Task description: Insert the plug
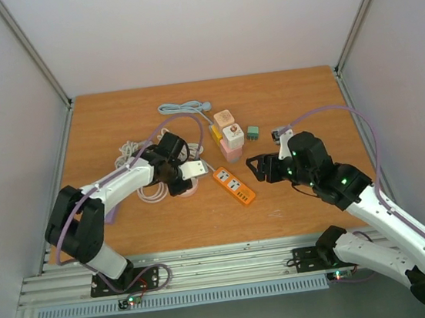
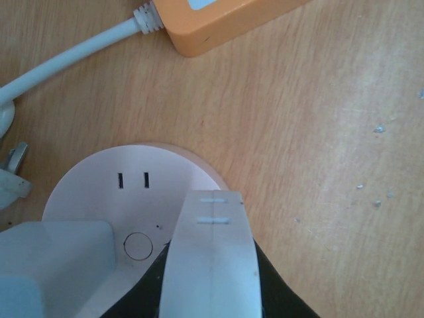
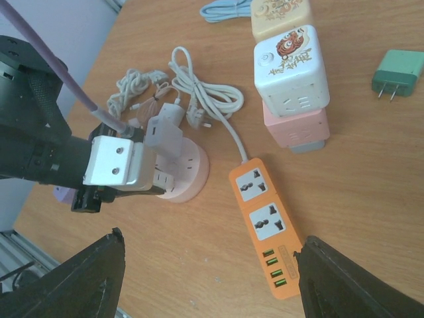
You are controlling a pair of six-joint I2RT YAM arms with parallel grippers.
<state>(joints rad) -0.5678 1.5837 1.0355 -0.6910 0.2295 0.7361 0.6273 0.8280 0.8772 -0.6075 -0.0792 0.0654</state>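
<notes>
My left gripper (image 1: 190, 169) is clamped on the white block-shaped plug (image 2: 46, 265), which sits atop the round pale-pink plastic socket hub (image 2: 132, 179) left of the tabletop's (image 1: 306, 101) middle. I'd keep it square and press straight down without tipping the hub. My right gripper (image 1: 256, 167) hangs apart, empty.

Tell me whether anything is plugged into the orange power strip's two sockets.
No, both universal sockets on the orange power strip show bare, empty holes in the right wrist view.
</notes>
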